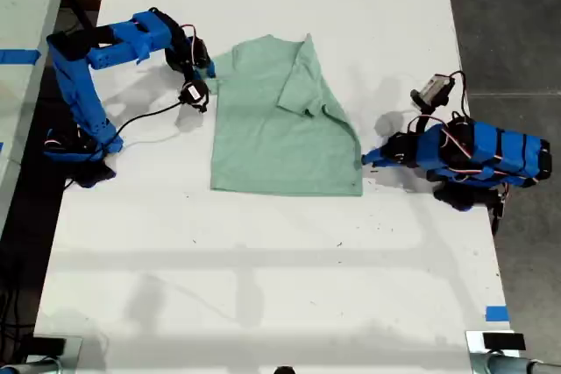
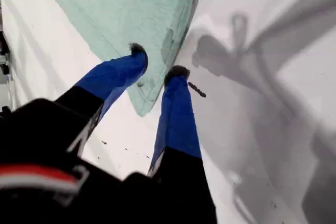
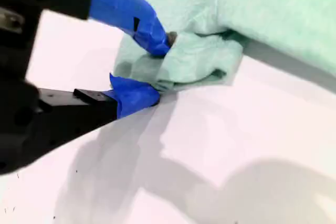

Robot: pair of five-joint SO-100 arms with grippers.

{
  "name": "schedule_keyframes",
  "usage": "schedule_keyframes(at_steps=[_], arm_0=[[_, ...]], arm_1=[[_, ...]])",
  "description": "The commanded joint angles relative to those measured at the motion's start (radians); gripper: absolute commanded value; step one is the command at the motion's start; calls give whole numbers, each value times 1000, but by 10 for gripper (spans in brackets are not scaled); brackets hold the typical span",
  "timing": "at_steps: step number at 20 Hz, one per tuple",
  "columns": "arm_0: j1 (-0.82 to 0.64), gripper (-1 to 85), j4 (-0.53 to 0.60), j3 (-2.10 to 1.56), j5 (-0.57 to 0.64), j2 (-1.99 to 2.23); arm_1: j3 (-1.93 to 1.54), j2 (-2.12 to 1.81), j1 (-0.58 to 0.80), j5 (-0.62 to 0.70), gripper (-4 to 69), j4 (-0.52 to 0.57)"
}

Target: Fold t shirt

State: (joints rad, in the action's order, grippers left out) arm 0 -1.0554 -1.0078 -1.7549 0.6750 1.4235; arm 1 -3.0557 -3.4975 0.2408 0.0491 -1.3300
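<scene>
The pale mint-green t shirt [image 1: 272, 137] lies flat in the middle of the white table [image 1: 263, 286]. The sleeve on the exterior view's right is folded in over the body. My first gripper [image 1: 366, 159] is on the arm at the exterior view's right. It stands open [image 2: 157, 61] astride the hem corner [image 2: 144, 100], one fingertip [image 2: 137, 51] on the cloth and the other just off its edge. My second gripper [image 1: 209, 72] is on the arm at the exterior view's left. It is open at the bunched sleeve [image 3: 199, 61] of the shirt [image 3: 273, 9].
A black cable [image 1: 145, 116] runs from the exterior view's left arm base [image 1: 79, 146] across the table. Dark floor [image 1: 508, 24] borders the table on the exterior view's right. Blue tape [image 1: 496, 313] marks the near right edge.
</scene>
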Motion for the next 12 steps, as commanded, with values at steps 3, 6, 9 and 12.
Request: schedule_keyframes(at_steps=[3,6,9,12], arm_0=[[6,-1,-52,48,-35,94],[133,-1,-101,129,-87,212],[279,-1,-107,307,-127,161],[390,-1,-110,534,-137,25]], arm_1=[[-49,-11,14,-8,106,-8],[-49,-11,14,-8,106,-8],[-49,-11,14,-8,106,-8],[-49,-11,14,-8,106,-8]])
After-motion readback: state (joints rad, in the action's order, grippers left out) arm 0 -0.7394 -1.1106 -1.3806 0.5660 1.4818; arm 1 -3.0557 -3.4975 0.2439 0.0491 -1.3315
